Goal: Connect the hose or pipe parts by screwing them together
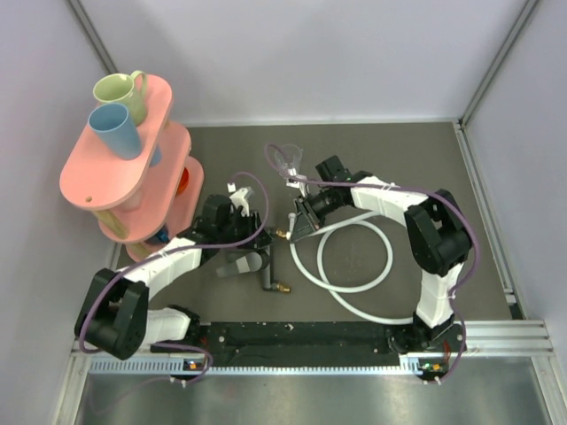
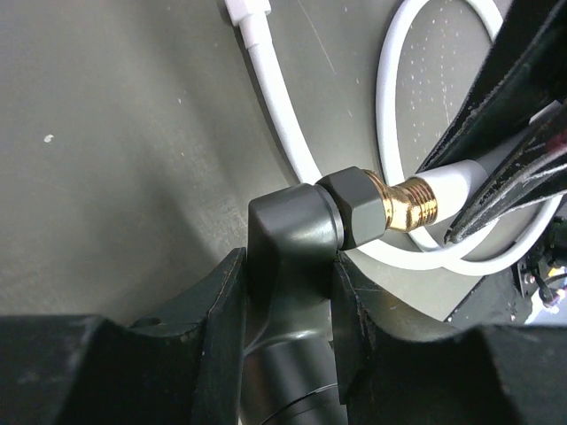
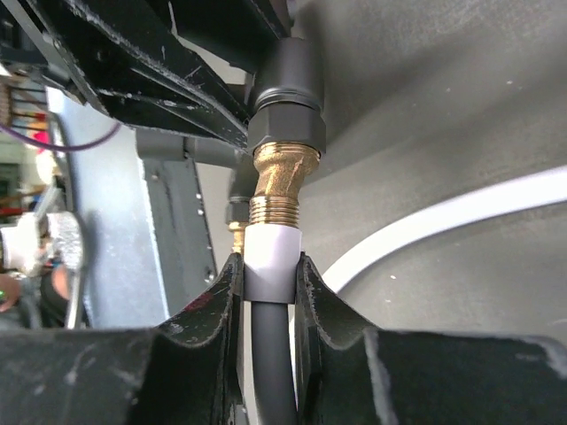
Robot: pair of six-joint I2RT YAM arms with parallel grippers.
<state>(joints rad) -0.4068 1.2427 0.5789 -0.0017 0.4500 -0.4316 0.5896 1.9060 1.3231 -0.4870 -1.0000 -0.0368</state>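
Note:
My left gripper (image 2: 291,258) is shut on the body of the black T-shaped fitting (image 2: 285,221), which lies low over the dark mat (image 1: 407,168). The fitting's black hex nut (image 2: 359,208) and brass-coloured tip (image 2: 407,202) point right. My right gripper (image 3: 268,266) is shut on the white end connector (image 3: 273,252) of the hose. The connector sits in line with the brass thread (image 3: 276,205) and butts against it. The white hose (image 1: 354,288) runs away in loops on the mat at centre right. From above, both grippers meet near the mat's middle, left (image 1: 257,232) and right (image 1: 301,217).
A pink three-tier stand (image 1: 97,181) with a green mug (image 1: 120,93) and a blue mug (image 1: 115,128) rises at the left. A clear plastic cup (image 1: 285,159) stands behind the right gripper. Purple cables (image 1: 461,217) trail along both arms. Grey walls close in the mat.

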